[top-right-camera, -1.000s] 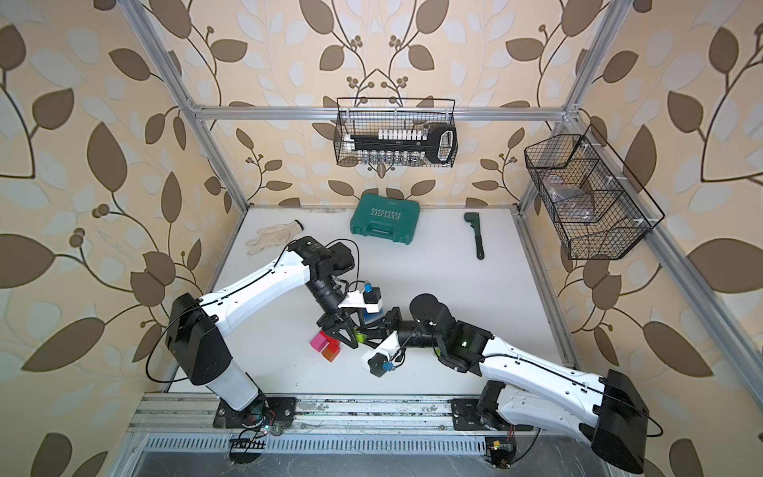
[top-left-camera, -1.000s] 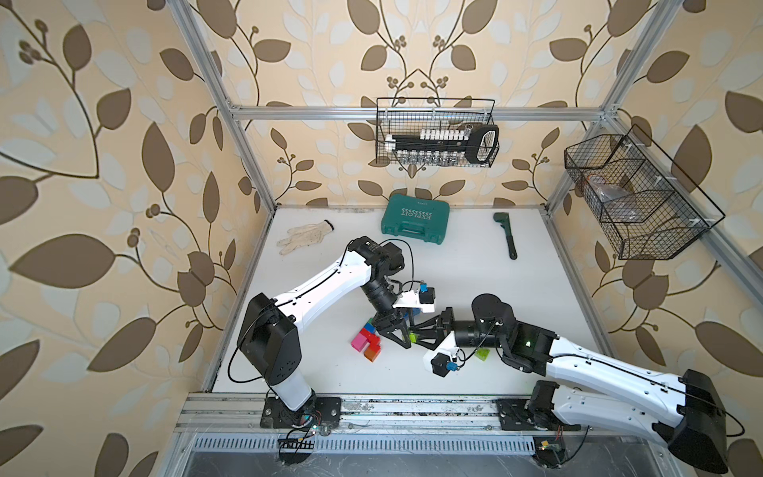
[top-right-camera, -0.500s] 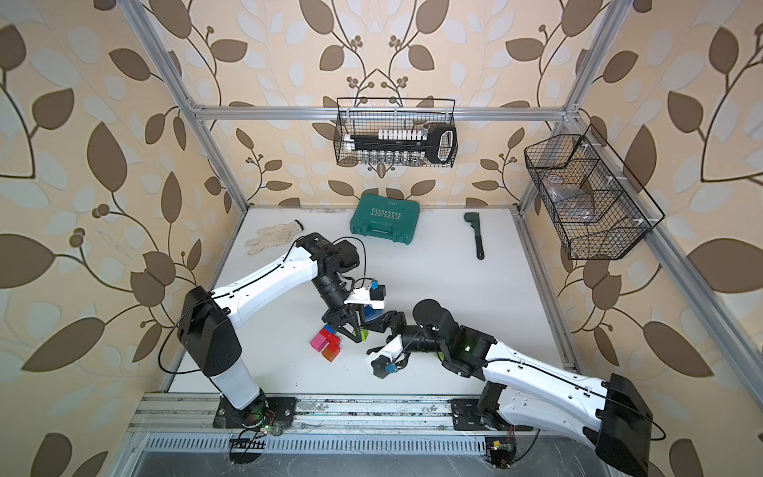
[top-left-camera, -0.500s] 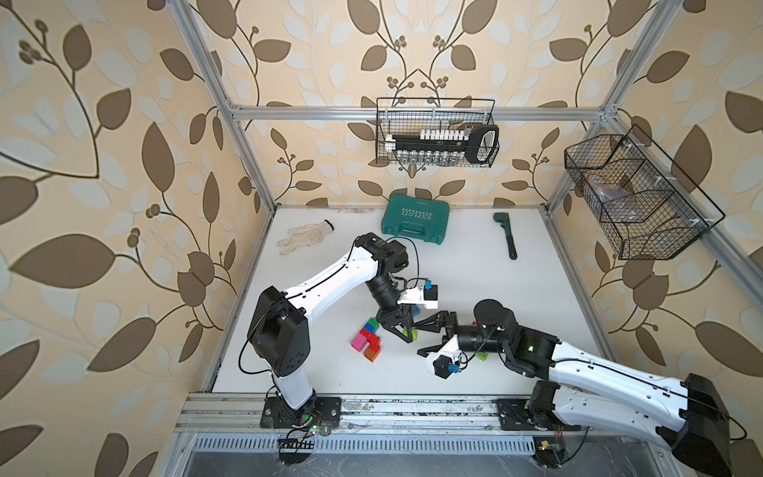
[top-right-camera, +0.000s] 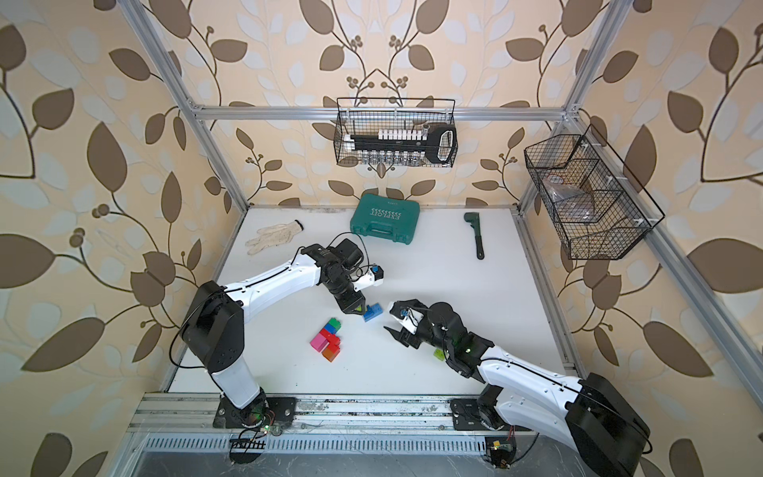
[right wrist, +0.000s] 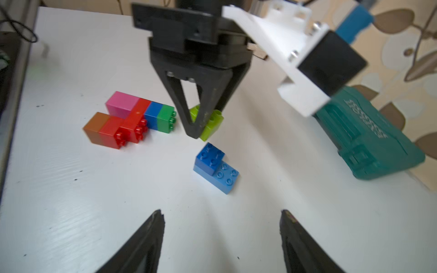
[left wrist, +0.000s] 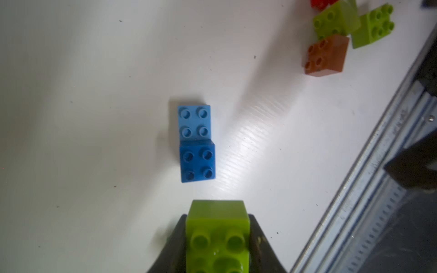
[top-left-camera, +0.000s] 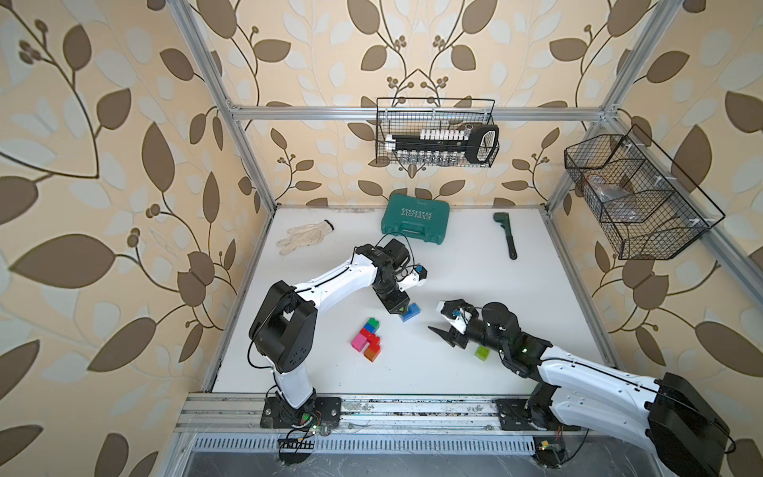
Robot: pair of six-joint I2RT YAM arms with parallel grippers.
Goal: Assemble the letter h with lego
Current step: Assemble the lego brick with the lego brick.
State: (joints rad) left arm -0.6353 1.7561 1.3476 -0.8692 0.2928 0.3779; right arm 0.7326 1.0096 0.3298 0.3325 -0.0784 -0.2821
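My left gripper (top-left-camera: 399,307) (right wrist: 201,127) points down, shut on a lime lego brick (left wrist: 217,236) (right wrist: 211,125). It hangs just above the table, beside a dark blue square brick stacked on a longer light blue one (top-left-camera: 410,312) (top-right-camera: 373,312) (left wrist: 197,141) (right wrist: 216,165). A flat assembly of pink, red, blue, green and orange bricks (top-left-camera: 367,340) (top-right-camera: 328,338) (right wrist: 132,118) lies to the left of it. My right gripper (top-left-camera: 441,328) (right wrist: 221,212) is open and empty, right of the blue piece and facing it. One lime brick (top-left-camera: 481,353) (top-right-camera: 438,354) sits by the right arm.
Loose lime (left wrist: 331,21) and orange (left wrist: 326,56) bricks lie near the front rail (left wrist: 378,189). A teal case (top-left-camera: 415,223), a white glove (top-left-camera: 303,237) and a green wrench (top-left-camera: 507,235) lie at the back. Wire baskets (top-left-camera: 435,136) hang on the walls.
My right gripper has opened and drawn back to the right, away from the left one. The left gripper has closed on the lime brick.
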